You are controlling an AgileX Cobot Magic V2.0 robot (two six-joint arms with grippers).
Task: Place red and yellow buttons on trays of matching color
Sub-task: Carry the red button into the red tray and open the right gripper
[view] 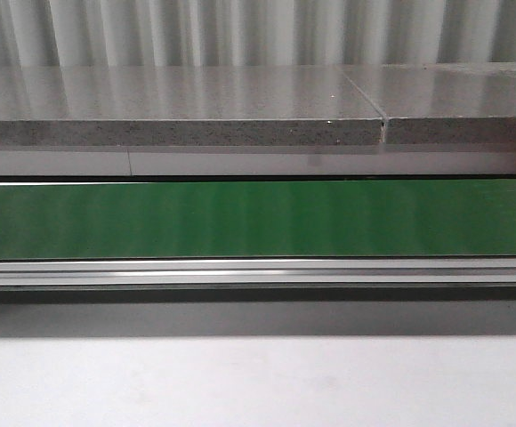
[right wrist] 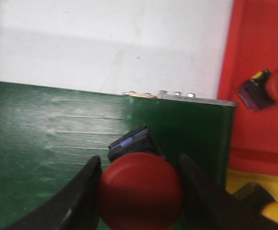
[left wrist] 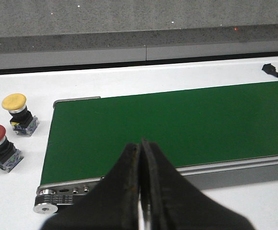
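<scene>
Closest to the right wrist camera, the right gripper (right wrist: pixel 140 191) has its two dark fingers clamped on the red cap of a red button (right wrist: pixel 140 190), with the button's dark contact block sticking out beyond the cap. Gripping it by the wide cap keeps the button steady while it is carried. It hangs over the end of the green conveyor belt (right wrist: pixel 81 129), and just past that end lies the red tray (right wrist: pixel 259 57), so the drop-off looks close. One red button (right wrist: pixel 271 88) already rests on its side in that tray. Next to it a yellow tray (right wrist: pixel 237 179) shows at the edge of the view with something yellow in it, too cropped to identify.

The left gripper (left wrist: pixel 140 163) is empty, its fingers pressed together with no gap, and it hovers above the near rail of the belt (left wrist: pixel 177 124), probably waiting its turn. Beyond the belt's roller end, on the white table (left wrist: pixel 129 79), another red button (left wrist: pixel 0 146) and a yellow button (left wrist: pixel 18 112) stand upright side by side, not touching and untouched.

The front view shows only the bare belt (view: pixel 258 218) and a grey slab ledge (view: pixel 178 107) behind it; neither arm nor tray appears there.
</scene>
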